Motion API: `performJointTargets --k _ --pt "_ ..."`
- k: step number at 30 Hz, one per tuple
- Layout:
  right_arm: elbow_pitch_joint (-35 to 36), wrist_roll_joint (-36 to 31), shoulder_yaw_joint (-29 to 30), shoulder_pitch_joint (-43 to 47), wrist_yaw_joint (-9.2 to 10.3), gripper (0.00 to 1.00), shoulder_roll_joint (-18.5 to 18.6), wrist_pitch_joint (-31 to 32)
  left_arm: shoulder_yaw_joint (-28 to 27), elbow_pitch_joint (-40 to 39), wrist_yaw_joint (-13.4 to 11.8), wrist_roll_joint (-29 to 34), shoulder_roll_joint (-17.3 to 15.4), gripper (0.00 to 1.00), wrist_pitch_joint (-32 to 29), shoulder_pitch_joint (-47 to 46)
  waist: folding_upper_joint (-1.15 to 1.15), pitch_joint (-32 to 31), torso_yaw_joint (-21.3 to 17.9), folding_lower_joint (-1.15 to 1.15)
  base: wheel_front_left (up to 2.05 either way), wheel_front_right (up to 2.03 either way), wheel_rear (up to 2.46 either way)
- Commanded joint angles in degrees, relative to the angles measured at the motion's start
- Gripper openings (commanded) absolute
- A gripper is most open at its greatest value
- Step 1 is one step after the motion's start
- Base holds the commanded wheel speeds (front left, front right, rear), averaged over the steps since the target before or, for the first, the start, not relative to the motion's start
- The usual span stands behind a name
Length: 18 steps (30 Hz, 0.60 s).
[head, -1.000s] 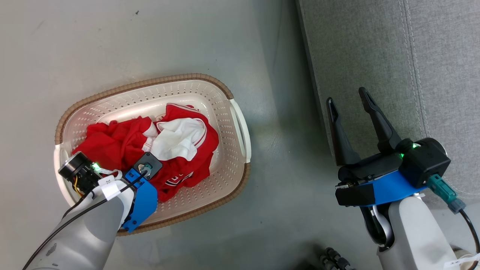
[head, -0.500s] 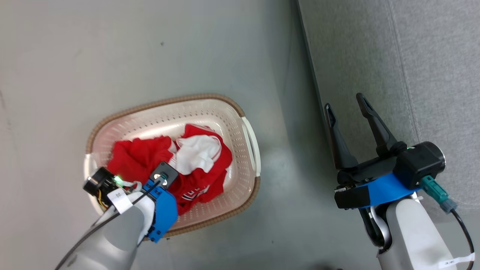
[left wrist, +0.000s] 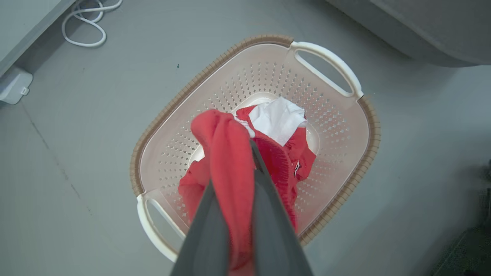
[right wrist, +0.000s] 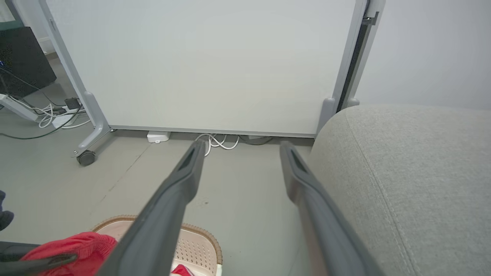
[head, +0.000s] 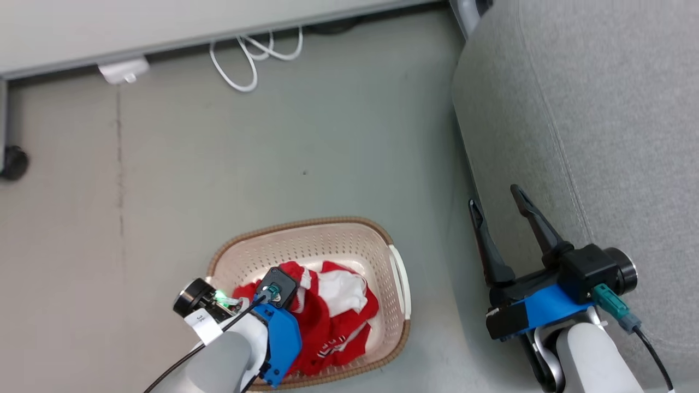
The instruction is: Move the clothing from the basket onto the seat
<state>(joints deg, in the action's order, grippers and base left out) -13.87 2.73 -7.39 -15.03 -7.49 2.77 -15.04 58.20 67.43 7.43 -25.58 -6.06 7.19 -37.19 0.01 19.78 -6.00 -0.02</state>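
Note:
The cream basket (head: 306, 222) with its brown rim stands on the grey floor, left of the light-grey seat (head: 600, 136). Red and white clothing (head: 338, 322) is heaped inside it. My left gripper (left wrist: 239, 161) hangs above the basket (left wrist: 215, 65), shut on a fold of red clothing (left wrist: 226, 153) that is drawn up from the heap (left wrist: 284, 126). In the head view my left wrist (head: 276, 327) hides those fingers. My right gripper (head: 494, 196) is open and empty, beside the seat's left edge; its wrist view shows the gripper (right wrist: 242, 145) above the floor, with the seat (right wrist: 414, 172) to its right.
A white panel on a wheeled grey frame runs along the far side, with a caster (head: 13, 162) at the left. White cables (head: 246, 60) and a small white box (head: 123, 70) lie on the floor at its foot. Open floor lies between the basket and the panel.
The head camera has moved, so the basket sits lower and smaller and the panel's foot has come into view. The left gripper stays shut on the red cloth, the right stays open.

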Motion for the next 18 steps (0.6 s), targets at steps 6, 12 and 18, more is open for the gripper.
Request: performJointTargets --k 6,12,18 --pt "-1.07 0.28 0.03 2.54 -0.01 1.00 0.19 -0.21 2.45 -4.61 0.01 -4.27 0.02 0.00 1.80 0.09 -0.01 -7.92 3.36 0.02 0.00 0.00 0.00" --pt "-1.58 0.90 -0.64 4.47 -0.01 1.00 0.20 0.23 5.18 -8.93 0.01 -7.47 -0.16 0.00 2.07 -1.96 -0.01 -11.45 4.92 0.02 0.00 0.00 0.00" --pt "-1.73 1.45 -1.27 5.88 -0.01 1.00 0.19 0.87 6.09 -13.44 0.01 -11.32 0.14 0.00 1.87 -4.58 -0.01 -14.14 6.18 0.02 0.00 0.00 0.00"
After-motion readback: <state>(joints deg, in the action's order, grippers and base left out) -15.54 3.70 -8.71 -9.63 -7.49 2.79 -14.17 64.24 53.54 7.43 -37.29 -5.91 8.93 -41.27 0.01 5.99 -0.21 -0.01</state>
